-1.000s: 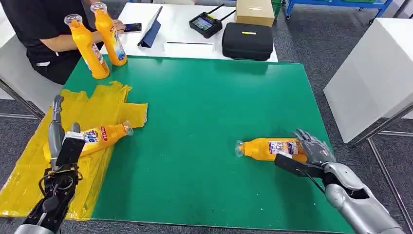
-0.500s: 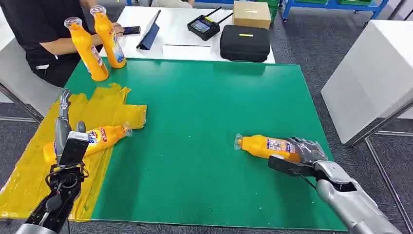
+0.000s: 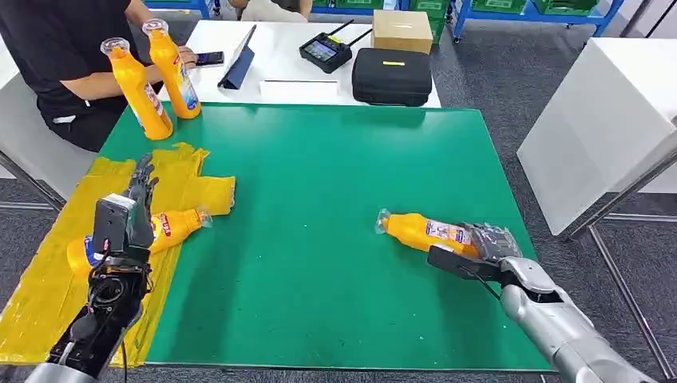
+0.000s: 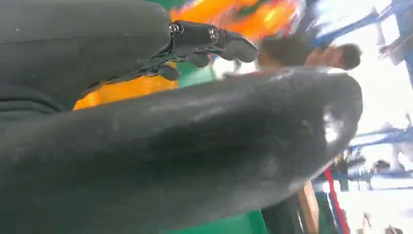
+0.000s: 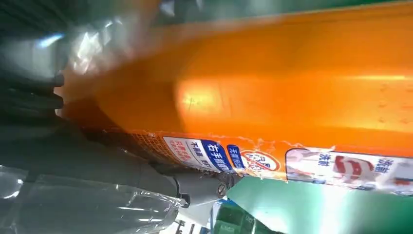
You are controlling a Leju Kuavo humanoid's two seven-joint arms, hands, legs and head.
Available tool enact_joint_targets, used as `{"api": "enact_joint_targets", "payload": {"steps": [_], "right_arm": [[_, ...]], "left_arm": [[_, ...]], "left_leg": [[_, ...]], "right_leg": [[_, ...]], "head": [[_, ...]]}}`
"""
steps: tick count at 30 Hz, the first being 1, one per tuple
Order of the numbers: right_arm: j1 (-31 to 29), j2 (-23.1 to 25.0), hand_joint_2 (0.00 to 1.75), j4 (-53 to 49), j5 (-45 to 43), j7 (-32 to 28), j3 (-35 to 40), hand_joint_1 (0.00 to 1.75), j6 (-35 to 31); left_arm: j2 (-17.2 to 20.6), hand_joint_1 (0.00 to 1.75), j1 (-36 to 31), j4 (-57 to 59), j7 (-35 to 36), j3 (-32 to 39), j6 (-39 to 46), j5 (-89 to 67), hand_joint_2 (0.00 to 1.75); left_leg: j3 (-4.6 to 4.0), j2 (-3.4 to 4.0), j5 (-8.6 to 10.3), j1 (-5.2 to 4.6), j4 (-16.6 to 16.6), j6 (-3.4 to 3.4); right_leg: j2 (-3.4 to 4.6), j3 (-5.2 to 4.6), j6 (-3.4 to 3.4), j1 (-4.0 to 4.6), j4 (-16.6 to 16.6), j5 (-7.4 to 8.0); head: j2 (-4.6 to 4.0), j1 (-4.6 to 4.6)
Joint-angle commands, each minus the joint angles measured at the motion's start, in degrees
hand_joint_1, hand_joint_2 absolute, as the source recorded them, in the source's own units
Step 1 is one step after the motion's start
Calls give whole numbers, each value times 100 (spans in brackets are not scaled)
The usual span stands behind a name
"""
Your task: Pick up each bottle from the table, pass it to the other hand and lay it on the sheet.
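Observation:
An orange bottle (image 3: 419, 231) lies on its side on the green table (image 3: 319, 183), cap toward the middle. My right hand (image 3: 493, 242) grips its base end; in the right wrist view the bottle (image 5: 292, 83) lies close against the hand (image 5: 63, 146). A second orange bottle (image 3: 169, 225) lies on the yellow sheet (image 3: 48, 271) at the left. My left hand (image 3: 132, 209) hovers over it, fingers stretched out and holding nothing; in the left wrist view the hand (image 4: 170, 136) shows blurred orange behind it. Two more bottles (image 3: 137, 84) (image 3: 171, 64) stand upright at the far left corner.
A person in black (image 3: 56, 56) sits behind the far left corner, close to the upright bottles. A white table behind holds a black case (image 3: 391, 76), a cardboard box (image 3: 401, 30), a controller (image 3: 321, 51) and a tablet (image 3: 239, 64). A white cabinet (image 3: 607, 120) stands to the right.
The camera has shifted a little. My right hand's fingers have closed around the bottle's base. My left hand has moved over the bottle on the sheet, its fingers still spread.

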Motion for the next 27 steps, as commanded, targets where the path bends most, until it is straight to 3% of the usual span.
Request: {"api": "enact_joint_targets", "payload": {"steps": [1, 4, 9, 13, 21, 27], "right_arm": [[195, 873, 175, -1904, -2210, -822, -437, 175, 64], [162, 1033, 175, -2591, -2460, -436, -193, 175, -105], [214, 934, 175, -2503, -2569, -526, -135, 175, -195], [194, 923, 175, -2441, -2592, -649, -109, 175, -234], [-156, 2339, 175, -2053, -3193, -673, -79, 175, -242], [-208, 2686, 175, -1576, -2949, -497, 277, 175, -224]], "left_arm": [[-123, 0, 407, -282, 513, -78, -1008, 1280, 175], [-264, 0, 410, -408, 574, -211, -1069, 1451, 175], [-231, 0, 382, -388, 584, -232, -1038, 1478, 175], [-225, 0, 381, -379, 583, -223, -1036, 1490, 175], [-819, 0, 303, -740, 455, -838, -717, 1164, 175], [-1013, 0, -116, -674, 586, -1090, -597, 1024, 175]], "left_leg": [[-21, 8, 10, -1, -9, 0], [-50, 10, 37, -7, -2, 1], [-165, -65, 91, -5, 4, 7], [-176, -105, 81, -12, 9, 15], [-217, -106, 92, -17, 6, 5], [-225, -120, 97, -8, 8, 7]], "right_leg": [[10, -3, -25, 3, -4, 13], [14, -45, -36, -1, 14, 40], [-51, -131, -7, -2, 24, 47], [-91, -122, -15, -8, 27, 34], [-83, -165, -6, -13, 29, 50], [-100, -169, 0, -5, 24, 49]], "head": [[0, 4], [0, -2], [0, -7], [0, 0], [0, -7], [0, -4]]}}
